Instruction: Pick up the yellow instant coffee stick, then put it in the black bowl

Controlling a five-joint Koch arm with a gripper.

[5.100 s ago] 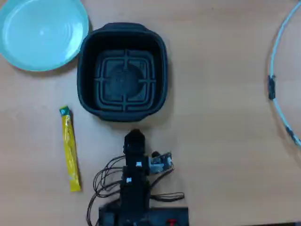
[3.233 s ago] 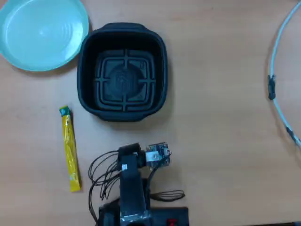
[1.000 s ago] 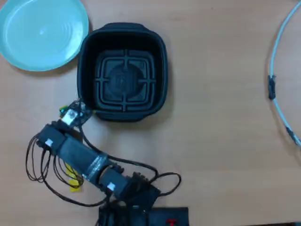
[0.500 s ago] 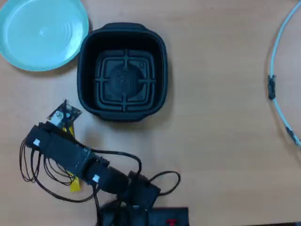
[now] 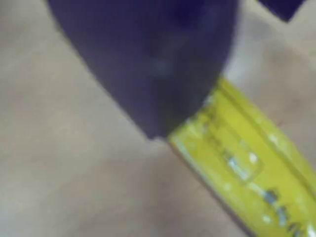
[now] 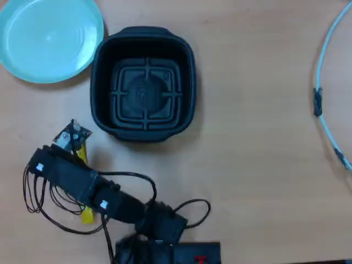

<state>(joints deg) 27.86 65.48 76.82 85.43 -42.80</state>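
Because the yellow instant coffee stick (image 5: 247,163) lies flat on the tabletop (image 6: 253,137), the tool (image 6: 74,144) hangs low over it; its jaws are part open

The stick (image 5: 247,168) is showing bright yellow foil with small dark print, the bowl (image 6: 102,110) is showing black with a raised square-and-cross rib pattern, the plate (image 6: 49,38) is showing light blue with faint rings, and the table (image 6: 258,137) is showing light wood-brown.
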